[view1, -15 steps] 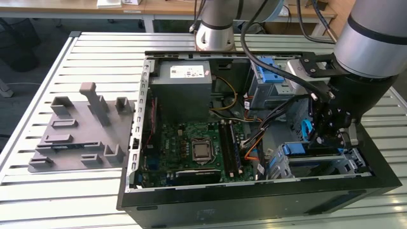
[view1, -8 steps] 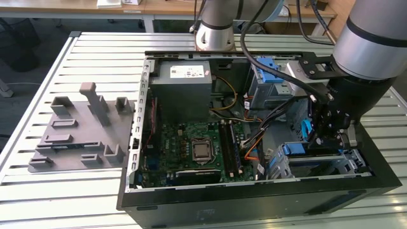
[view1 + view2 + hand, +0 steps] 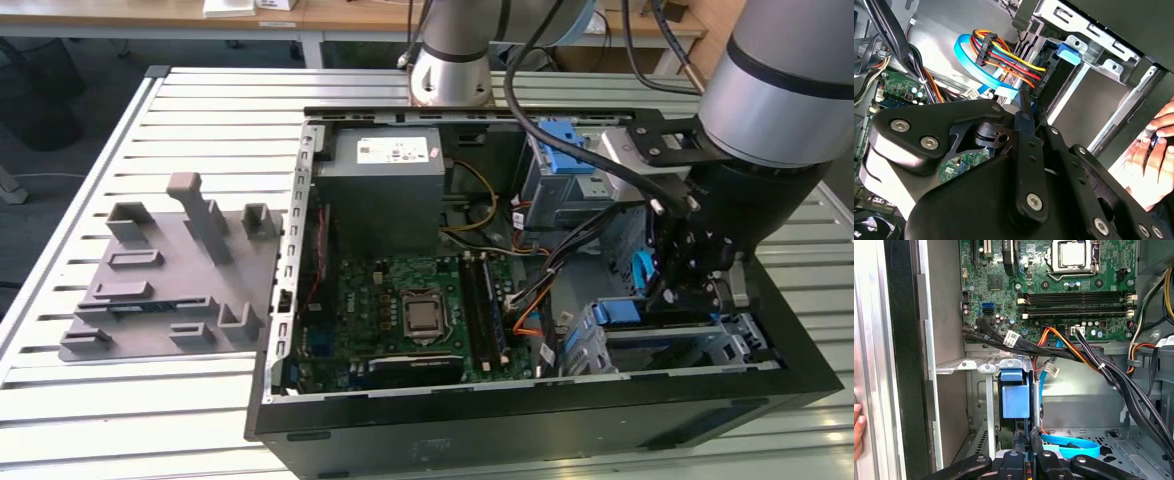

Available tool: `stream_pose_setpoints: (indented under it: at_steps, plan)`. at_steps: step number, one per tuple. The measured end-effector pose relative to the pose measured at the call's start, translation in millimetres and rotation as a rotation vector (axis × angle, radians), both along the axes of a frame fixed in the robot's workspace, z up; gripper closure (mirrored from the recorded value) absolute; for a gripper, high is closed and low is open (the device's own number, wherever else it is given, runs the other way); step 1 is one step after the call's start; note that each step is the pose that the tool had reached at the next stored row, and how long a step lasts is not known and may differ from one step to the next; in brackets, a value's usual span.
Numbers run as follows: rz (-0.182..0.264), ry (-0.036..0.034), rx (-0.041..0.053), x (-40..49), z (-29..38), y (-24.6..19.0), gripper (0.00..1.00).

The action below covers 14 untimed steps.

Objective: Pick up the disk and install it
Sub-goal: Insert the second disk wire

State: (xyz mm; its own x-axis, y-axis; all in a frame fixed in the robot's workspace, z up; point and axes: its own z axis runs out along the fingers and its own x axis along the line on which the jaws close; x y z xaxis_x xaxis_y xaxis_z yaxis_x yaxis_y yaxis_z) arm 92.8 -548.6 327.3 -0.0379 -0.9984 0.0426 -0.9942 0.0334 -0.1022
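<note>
The disk sits edge-up in the drive cage at the computer case's front corner, on the exterior view's right, its blue rail tab facing up toward the arm in the first wrist view. Directly above it hangs the gripper, jaws drawn narrow and apparently pinched on the drive's edge, probably to guide it down the cage's slot. Beyond lie the cable bundle and motherboard. A person's hand rests by the case wall.
</note>
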Motion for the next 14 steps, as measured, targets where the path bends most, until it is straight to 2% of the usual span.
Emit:
stream_pose_setpoints:
  at_steps: [2, 3, 14]
  plan:
    - [0.0, 0.0, 0.0001, 0.0, -0.1, 0.0, 0.83]
    - [0.0, -0.0001, 0.0001, 0.0, -0.1, 0.0, 0.76]
    - [0.0, -0.0001, 0.0002, 0.0, 3.2, 0.0, 0.76]
